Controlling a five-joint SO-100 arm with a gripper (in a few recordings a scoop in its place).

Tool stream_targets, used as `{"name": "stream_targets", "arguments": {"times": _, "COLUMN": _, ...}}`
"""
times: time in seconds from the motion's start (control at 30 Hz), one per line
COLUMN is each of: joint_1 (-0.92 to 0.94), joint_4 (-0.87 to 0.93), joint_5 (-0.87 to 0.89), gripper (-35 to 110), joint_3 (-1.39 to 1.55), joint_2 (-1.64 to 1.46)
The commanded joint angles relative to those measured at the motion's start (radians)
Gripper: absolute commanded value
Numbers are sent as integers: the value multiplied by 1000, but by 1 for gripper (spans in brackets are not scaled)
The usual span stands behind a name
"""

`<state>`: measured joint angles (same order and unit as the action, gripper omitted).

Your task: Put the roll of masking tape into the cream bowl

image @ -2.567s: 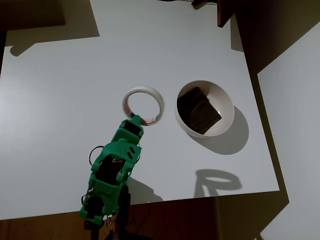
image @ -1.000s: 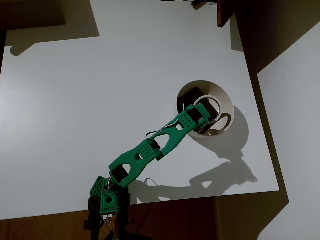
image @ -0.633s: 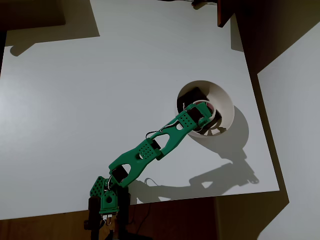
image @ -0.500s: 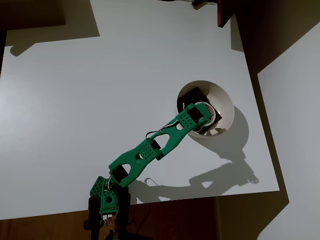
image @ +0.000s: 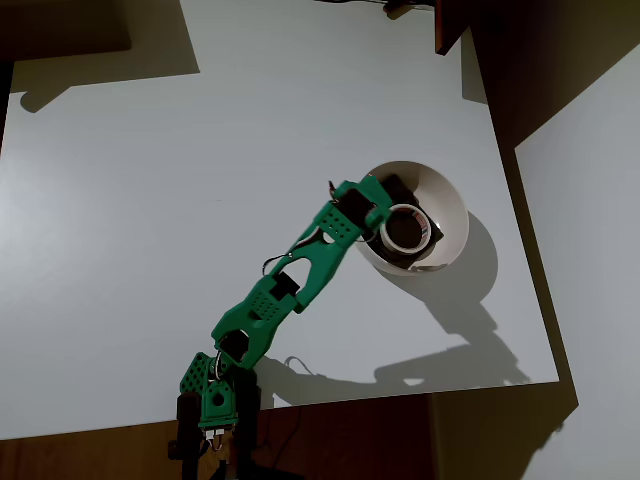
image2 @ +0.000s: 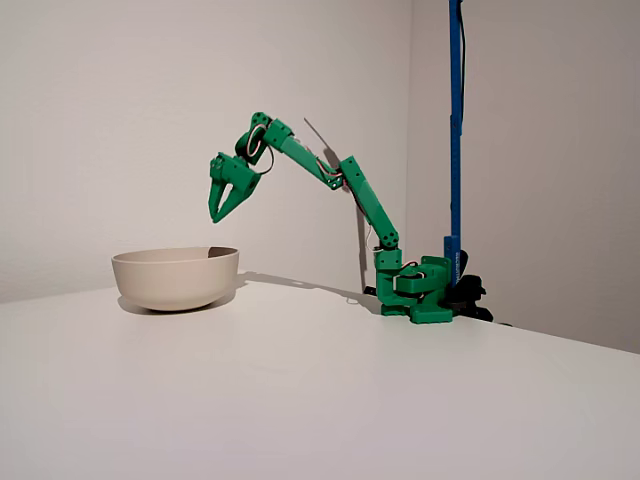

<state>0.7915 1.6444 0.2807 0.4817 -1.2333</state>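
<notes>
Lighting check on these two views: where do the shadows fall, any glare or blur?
Overhead view: hard light, crisp dark shadows of the green arm and round cream bowl falling toward the lower right on the white table; roll of cream masking tape sharp inside the bowl, no glare. Fixed view: softer, even light, closed green gripper in focus, faint bowl shadow.

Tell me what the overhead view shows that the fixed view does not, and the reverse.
Only the overhead view looks into the cream bowl: the roll of masking tape lies inside it, on top of a dark brown block.

Only the fixed view shows height: the gripper hangs above the bowl's rim, fingers closed, holding nothing. It also shows a blue pole behind the arm's base.

Both show the green arm reaching towards the bowl on the white table.
</notes>
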Motion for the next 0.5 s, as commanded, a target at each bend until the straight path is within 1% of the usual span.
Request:
{"name": "stream_targets", "arguments": {"times": 0.0, "joint_1": -80, "joint_4": 94, "joint_5": 12, "gripper": -8, "joint_3": -69, "joint_2": -179}}
{"name": "stream_targets", "arguments": {"times": 0.2, "joint_1": -284, "joint_4": 221, "joint_5": 20, "gripper": -8, "joint_3": -49, "joint_2": -302}}
{"name": "stream_targets", "arguments": {"times": 0.33, "joint_1": -471, "joint_4": 221, "joint_5": -9, "gripper": -8, "joint_3": 83, "joint_2": -488}}
{"name": "stream_targets", "arguments": {"times": 0.47, "joint_1": -695, "joint_4": 219, "joint_5": -55, "gripper": -8, "joint_3": 284, "joint_2": -724}}
